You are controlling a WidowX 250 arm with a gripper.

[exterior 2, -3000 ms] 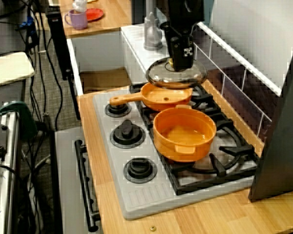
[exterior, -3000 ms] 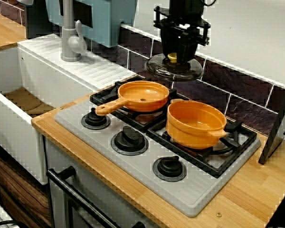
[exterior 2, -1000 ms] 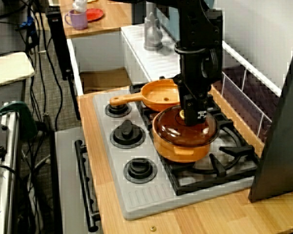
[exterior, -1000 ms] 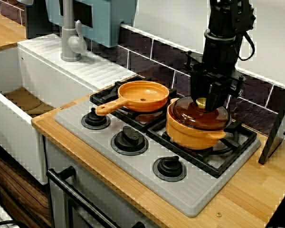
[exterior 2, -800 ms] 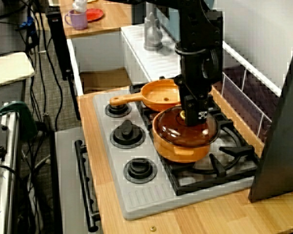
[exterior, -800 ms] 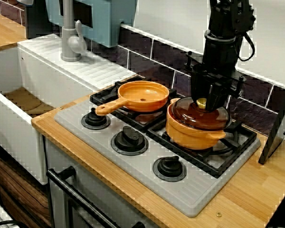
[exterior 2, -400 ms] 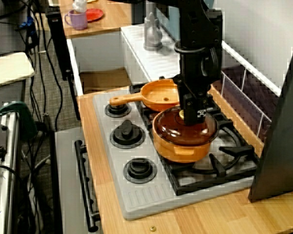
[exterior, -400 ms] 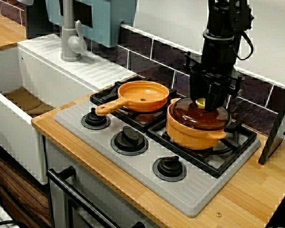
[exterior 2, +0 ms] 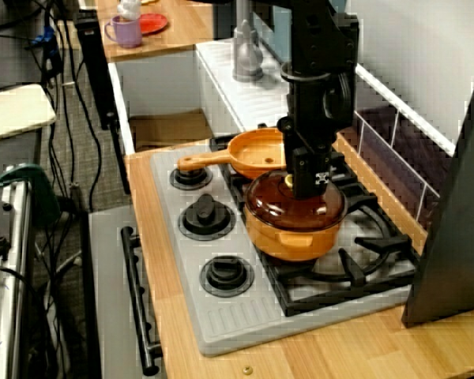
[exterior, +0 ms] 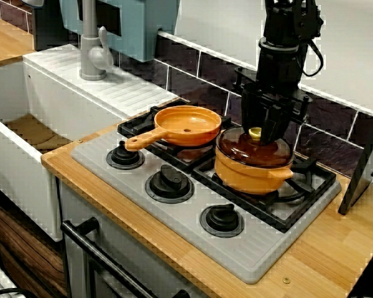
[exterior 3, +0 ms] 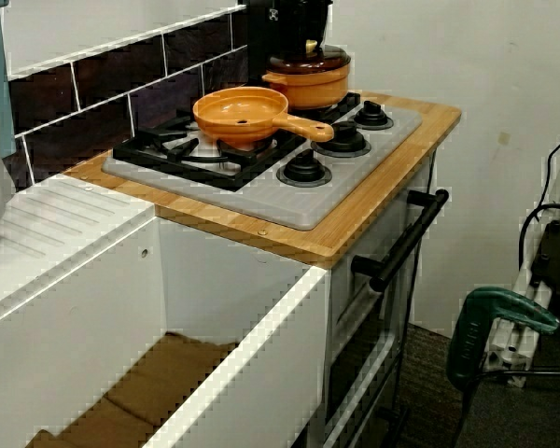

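Tool [exterior: 258, 136] straddles the yellow knob [exterior: 255, 133] of the glass lid [exterior: 252, 152], fingers close on either side; whether they pinch it cannot be told. From the left, the orange frying pan [exterior: 188, 126] sits uncovered on the hob [exterior: 267, 245], and beside it the glass lid already lies flat on the orange pot [exterior: 252, 177], leaving only release and withdrawal, I judge.

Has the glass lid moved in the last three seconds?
Yes. In the front view the glass lid went right and down, from above the frying pan onto the orange pot, end effector on its knob.
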